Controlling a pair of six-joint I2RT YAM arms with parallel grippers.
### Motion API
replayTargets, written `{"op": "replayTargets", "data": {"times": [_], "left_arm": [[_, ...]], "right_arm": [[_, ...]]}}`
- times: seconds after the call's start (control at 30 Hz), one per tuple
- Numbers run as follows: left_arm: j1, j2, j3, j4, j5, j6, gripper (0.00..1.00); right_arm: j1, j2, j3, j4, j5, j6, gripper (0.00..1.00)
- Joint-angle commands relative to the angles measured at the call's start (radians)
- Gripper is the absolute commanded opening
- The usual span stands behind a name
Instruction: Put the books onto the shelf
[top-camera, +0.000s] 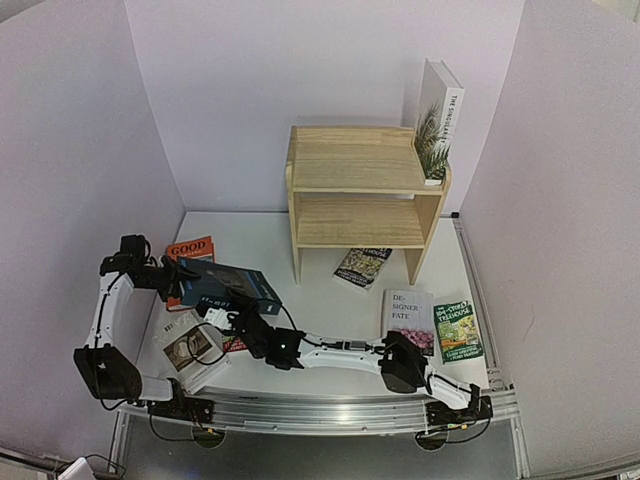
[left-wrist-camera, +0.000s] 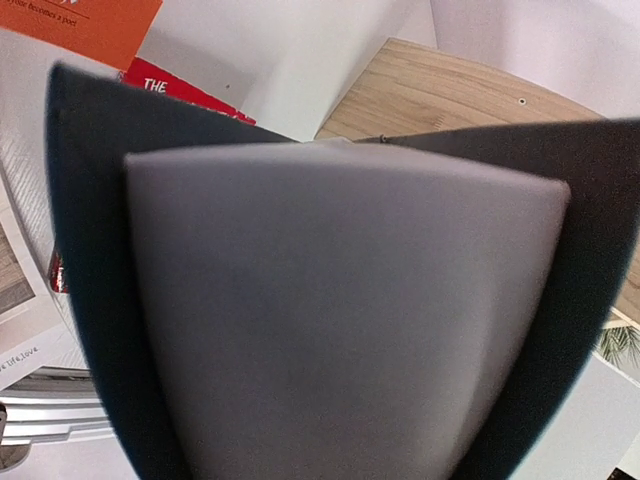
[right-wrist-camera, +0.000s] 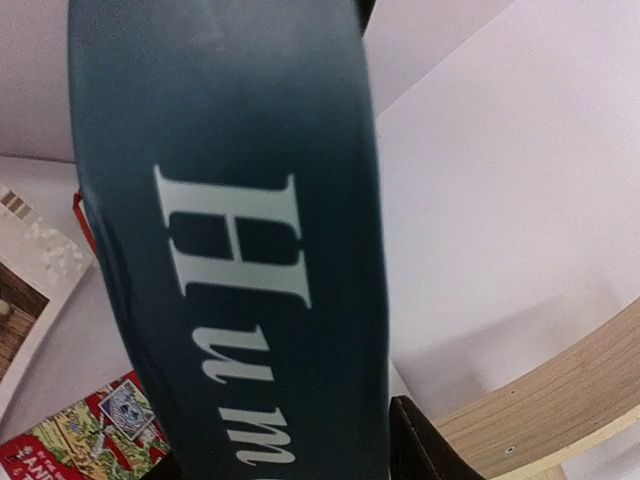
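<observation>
Top external: white book (top-camera: 438, 105) on shelf (top-camera: 355, 165) top.
Left end effector (top-camera: 186, 274) clamps teal book (top-camera: 235, 286); right end effector (top-camera: 240, 318) unclear.

The dark teal book (right-wrist-camera: 220, 110) bears white spine lettering.

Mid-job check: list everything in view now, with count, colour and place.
shelf: 1, light wood, back centre.
white book: 1, white, upright, top tier's right end.
patterned book: 1, dark, on table under shelf.
titled book: 1, white, flat, front right.
green book: 1, green, right of it.
orange book: 1, orange, far left.
teal book: 1, dark teal, raised at left.
picture-cover book: 1, pale, near left.
red book: 1, red, mostly hidden, near left.
left tool: 1, black, clamping teal book.
right tool: 1, black, at teal book's spine, grip unclear.
</observation>
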Motion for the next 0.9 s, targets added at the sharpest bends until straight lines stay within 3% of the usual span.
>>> {"op": "replayTargets", "data": {"times": [0.0,0.1,0.2,0.4,0.5,0.7,0.87], "left_arm": [[-0.001,-0.022,0.019,0.038,0.054,-0.005,0.42],[-0.002,-0.024,0.046,0.06,0.052,0.02,0.72],[-0.001,-0.027,0.114,0.085,0.007,0.083,0.99],[-0.002,-0.037,0.448,0.106,-0.192,0.357,1.0],[-0.002,-0.077,0.517,0.173,-0.308,0.44,1.0],[-0.001,-0.19,0.406,0.285,-0.423,0.514,1.0],[-0.002,-0.209,0.337,0.289,-0.381,0.499,1.0]], "right_arm": [[-0.011,-0.005,0.029,0.065,0.076,-0.004,0.22],[-0.02,-0.055,-0.018,0.063,0.069,0.056,0.05],[-0.03,-0.127,-0.076,0.021,0.034,0.142,0.0],[-0.085,-0.326,-0.187,-0.178,-0.172,0.457,0.0],[-0.127,-0.429,-0.187,-0.287,-0.336,0.611,0.0],[-0.185,-0.581,-0.075,-0.325,-0.582,0.75,0.0],[-0.244,-0.63,0.113,-0.33,-0.542,0.717,0.0]]}}
